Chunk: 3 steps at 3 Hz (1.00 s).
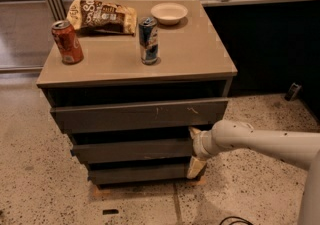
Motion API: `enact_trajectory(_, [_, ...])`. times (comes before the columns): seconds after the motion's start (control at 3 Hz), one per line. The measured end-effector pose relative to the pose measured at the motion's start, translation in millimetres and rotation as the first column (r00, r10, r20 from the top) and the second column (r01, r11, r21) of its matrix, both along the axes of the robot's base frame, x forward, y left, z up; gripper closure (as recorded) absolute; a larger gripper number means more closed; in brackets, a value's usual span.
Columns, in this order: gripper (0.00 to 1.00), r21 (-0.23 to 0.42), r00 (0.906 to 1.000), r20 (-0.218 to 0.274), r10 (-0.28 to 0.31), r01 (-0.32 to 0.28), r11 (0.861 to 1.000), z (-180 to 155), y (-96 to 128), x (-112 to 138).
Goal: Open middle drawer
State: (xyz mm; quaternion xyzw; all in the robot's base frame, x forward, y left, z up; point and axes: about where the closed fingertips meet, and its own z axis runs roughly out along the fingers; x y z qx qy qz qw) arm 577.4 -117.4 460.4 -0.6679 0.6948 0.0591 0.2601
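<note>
- The gripper (195,149) is lower right of centre, with its pale fingers spread apart, one above and one below the right end of the middle drawer (132,150).
- That drawer lies mid-frame, under the scratched top drawer (140,114).
- On the cabinet top (200,59) above stand a red can (67,42) and a blue can (148,40).

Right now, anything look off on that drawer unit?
Only white scratch marks on the top drawer front, right of centre. The chip bag lies flat, the red can and blue can stand upright. The gripper sits at the right end of the middle drawer.
</note>
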Motion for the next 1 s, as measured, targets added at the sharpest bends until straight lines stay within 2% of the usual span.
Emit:
enact_trajectory(0.33, [0.0, 0.0, 1.0, -0.002, -0.001, 0.001, 1.0, -1, 0, -2])
enact_trajectory(1.0, [0.0, 0.018, 0.9981, -0.058, 0.021, -0.02, 1.0, -26, 6, 15])
